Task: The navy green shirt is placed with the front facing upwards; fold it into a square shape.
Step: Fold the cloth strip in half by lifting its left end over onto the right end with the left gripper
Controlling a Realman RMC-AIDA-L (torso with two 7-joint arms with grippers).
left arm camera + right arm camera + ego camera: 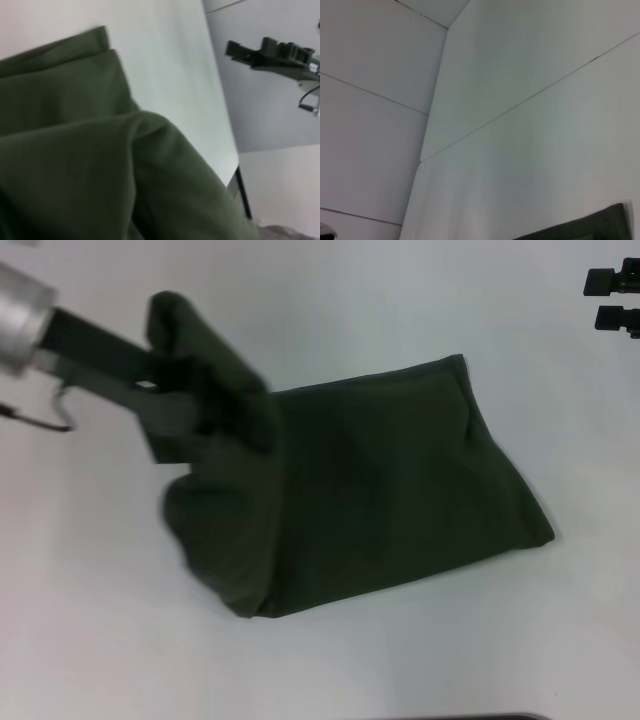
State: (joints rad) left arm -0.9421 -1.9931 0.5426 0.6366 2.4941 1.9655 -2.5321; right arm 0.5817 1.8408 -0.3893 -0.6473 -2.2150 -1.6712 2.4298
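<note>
The navy green shirt lies folded on the white table, plain dark olive side up, with no lettering showing. Its left part is lifted and bunched, and my left gripper, reaching in from the upper left, is shut on that raised fold. The cloth hangs from the fingers, which show dark against it. In the left wrist view the shirt fills the lower part, close to the camera. A corner of the shirt shows in the right wrist view. My right gripper is parked at the far right, away from the cloth and open.
The white table top surrounds the shirt on all sides. The table's edge and one leg show in the left wrist view, with the right gripper hanging beyond it. A dark strip lies at the near edge.
</note>
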